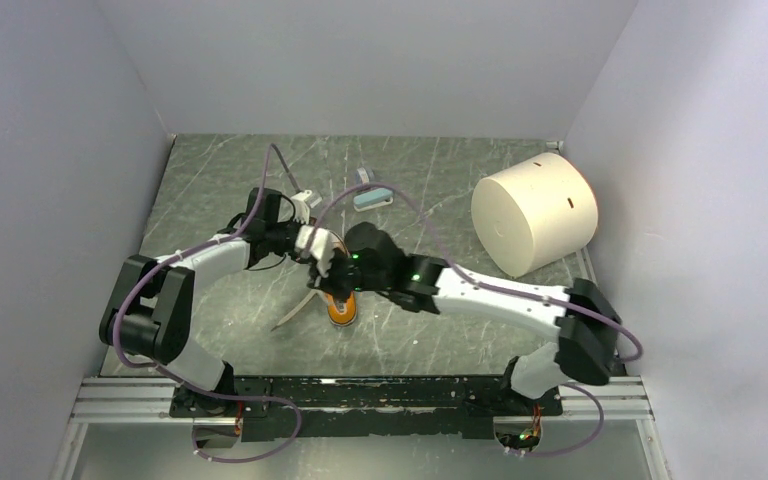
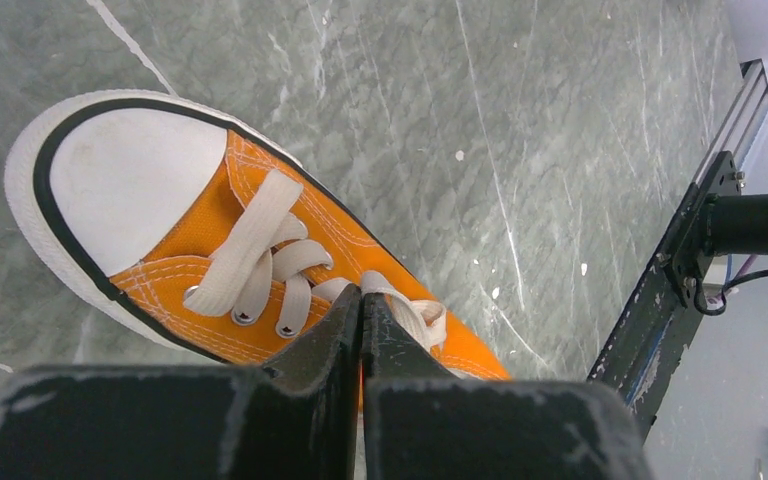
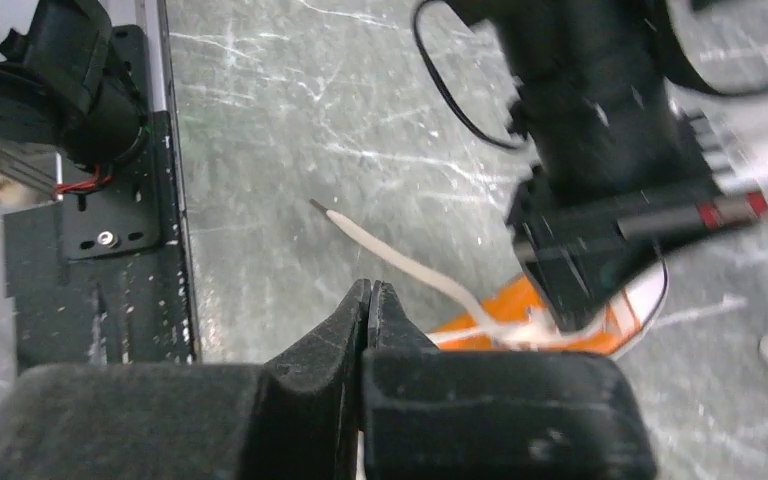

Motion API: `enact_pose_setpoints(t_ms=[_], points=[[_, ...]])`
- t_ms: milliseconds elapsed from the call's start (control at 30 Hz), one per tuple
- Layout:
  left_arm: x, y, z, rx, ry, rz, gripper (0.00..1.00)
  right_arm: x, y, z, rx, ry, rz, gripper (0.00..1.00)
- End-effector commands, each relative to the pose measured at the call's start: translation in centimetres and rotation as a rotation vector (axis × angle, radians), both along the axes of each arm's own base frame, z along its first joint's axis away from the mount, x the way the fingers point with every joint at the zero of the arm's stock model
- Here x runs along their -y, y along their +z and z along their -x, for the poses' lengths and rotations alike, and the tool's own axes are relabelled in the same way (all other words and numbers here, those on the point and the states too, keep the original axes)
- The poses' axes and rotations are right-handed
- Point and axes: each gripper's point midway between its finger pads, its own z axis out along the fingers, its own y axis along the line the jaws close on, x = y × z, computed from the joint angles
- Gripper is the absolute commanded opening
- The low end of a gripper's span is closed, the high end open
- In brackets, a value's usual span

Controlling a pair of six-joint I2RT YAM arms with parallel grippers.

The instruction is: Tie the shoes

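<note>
The orange sneaker (image 1: 340,309) lies near the middle of the table (image 1: 260,180), and the 2 arms reach in over it from 9 o'clock and 3 o'clock. In the left wrist view its white toe cap (image 2: 130,180) points to 10 o'clock, and the cream laces (image 2: 260,240) are threaded through the eyelets but not knotted.

The left claw (image 2: 362,298) is closed, with its tips right at the top eyelets. It appears to pinch the laces there, probably to lift a strand clear of the tongue and keep it taut for the other arm.

The right claw (image 3: 369,292) is also closed, high above the table. A lace runs just past its tips, out toward 10 o'clock in its own view, to the free lace end (image 3: 318,207) lying on the table. No lace is visibly caught between its jaws, so this grab may have missed. If so, it would need to reopen and line up on the strand.

A pale cylinder (image 1: 535,212) stands well apart at 2 o'clock from the shoe, out of the way. No crossing or bow shows yet, so the tying looks barely begun.
</note>
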Motion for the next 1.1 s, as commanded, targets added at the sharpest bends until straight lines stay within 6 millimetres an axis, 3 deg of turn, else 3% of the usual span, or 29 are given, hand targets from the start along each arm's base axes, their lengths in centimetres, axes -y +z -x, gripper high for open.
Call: enact_pose_setpoints(t_ms=[0,133,267,400,500,533,600,633,700,767,833,933,1067], points=[[0.3,1.0,0.3,0.023,-0.022,0.044,0.05,4.9,-1.3,-1.2,-0.206,-0.183,0.022,0.00],[0.5,1.2,0.5,0.023,-0.029,0.066,0.05,8.1,-2.7,-2.8,-0.571,-0.289,0.134,0.00],[0.4,1.5,0.7,0.026,-0.030,0.066,0.05,11.1,-7.3,-1.4,-0.915,-0.341,0.386,0.00],[0.2,1.8,1.0,0.036,-0.026,0.055,0.05,15.0,-10.2,-0.6,-1.065,-0.539,0.597,0.01],[0.0,2.1,1.1,0.054,-0.022,0.049,0.05,16.3,-11.6,-2.1,-0.982,-0.619,0.665,0.23],[-0.2,1.9,1.4,0.038,-0.019,0.039,0.05,16.2,-11.7,-3.1,-0.933,-0.618,0.655,0.30],[-0.4,1.8,1.6,0.036,-0.018,0.026,0.05,12.9,-10.4,-6.4,-0.764,-0.493,0.452,0.39],[-0.6,1.7,1.7,0.036,-0.016,0.019,0.05,11.6,-9.8,-6.2,-0.704,-0.388,0.323,0.42],[-0.7,1.6,1.9,0.034,-0.013,0.016,0.05,9.6,-7.1,-7.1,-0.523,-0.272,0.058,0.62],[-0.6,1.7,2.1,0.030,-0.017,0.021,0.05,8.9,-5.4,-7.2,-0.409,-0.199,-0.103,0.75],[-0.6,1.7,2.1,0.029,-0.015,0.025,0.05,8.5,-6.4,-7.5,-0.433,-0.184,-0.110,0.74],[-0.6,1.9,2.0,0.034,-0.009,0.026,0.05,7.8,-8.9,-6.8,-0.572,-0.161,-0.104,0.63],[-0.6,2.3,1.9,0.042,-0.010,0.027,0.05,7.6,-10.8,-6.2,-0.639,-0.176,-0.134,0.52]])
